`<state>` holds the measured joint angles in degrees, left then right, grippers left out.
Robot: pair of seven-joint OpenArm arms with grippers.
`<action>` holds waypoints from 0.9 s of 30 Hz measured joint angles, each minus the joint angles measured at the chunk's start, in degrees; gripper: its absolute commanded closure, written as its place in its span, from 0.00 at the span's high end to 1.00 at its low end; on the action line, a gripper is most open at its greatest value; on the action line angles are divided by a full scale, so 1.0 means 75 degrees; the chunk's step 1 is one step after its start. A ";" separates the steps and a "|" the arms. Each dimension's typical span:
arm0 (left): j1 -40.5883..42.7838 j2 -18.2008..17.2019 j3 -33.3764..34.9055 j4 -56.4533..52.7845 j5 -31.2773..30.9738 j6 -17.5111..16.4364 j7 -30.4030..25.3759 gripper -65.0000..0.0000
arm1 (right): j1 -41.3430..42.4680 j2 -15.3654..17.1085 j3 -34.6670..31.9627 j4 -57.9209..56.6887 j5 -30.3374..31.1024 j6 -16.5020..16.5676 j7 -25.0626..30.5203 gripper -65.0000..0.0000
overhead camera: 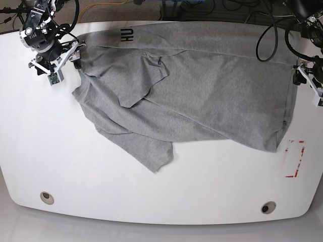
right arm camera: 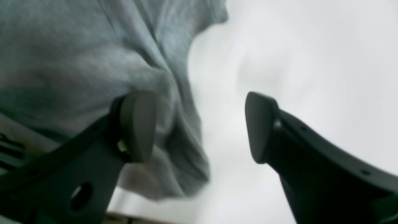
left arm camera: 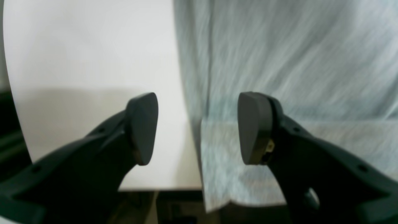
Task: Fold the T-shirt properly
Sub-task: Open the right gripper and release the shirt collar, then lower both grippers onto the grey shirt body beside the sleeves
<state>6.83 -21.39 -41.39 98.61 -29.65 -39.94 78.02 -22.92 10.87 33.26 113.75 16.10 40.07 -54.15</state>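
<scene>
The heather-grey T-shirt (overhead camera: 202,85) lies crumpled across the far half of the white table (overhead camera: 75,161), with black lettering (overhead camera: 126,34) showing at its far left. One flap reaches toward the front (overhead camera: 154,151). My right gripper (overhead camera: 74,54) stands open at the shirt's left edge. In the right wrist view it (right arm camera: 199,126) hovers above the edge of the T-shirt (right arm camera: 77,46) without pinching it. My left gripper (overhead camera: 299,75) stands open at the shirt's right edge. Seen from the left wrist, the left gripper (left arm camera: 197,129) hangs over the edge of the T-shirt (left arm camera: 279,62), nothing between its pads.
A red-outlined mark (overhead camera: 294,159) sits on the table at the right. Two round holes (overhead camera: 46,197) (overhead camera: 268,207) lie near the front edge. Cables (overhead camera: 202,7) run behind the table's far edge. The shirt's hem (left arm camera: 217,196) overhangs the table edge in the left wrist view.
</scene>
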 measured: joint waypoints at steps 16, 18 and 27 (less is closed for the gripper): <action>-0.1131 0.0749 0.1466 -0.0026 0.0038 0.0455 -0.0638 0.58 | 0.3159 -0.0289 -0.0038 -0.2530 -0.1262 -0.0041 0.0204 0.65; -0.1166 0.0766 0.1655 -0.0032 0.0041 0.0699 -0.0749 0.58 | 0.3497 -0.0283 -0.0041 -0.2981 -0.1198 -0.0015 0.0236 0.65; -0.1166 0.0764 0.1915 -0.0035 0.0070 0.1303 -0.1230 0.58 | 0.4325 -0.0216 -0.0105 -0.4581 -0.1221 -0.0020 0.0866 0.65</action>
<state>-1.91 -15.66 -27.03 98.35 -29.12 -30.17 68.79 9.52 9.26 32.47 79.40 6.94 39.92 -47.66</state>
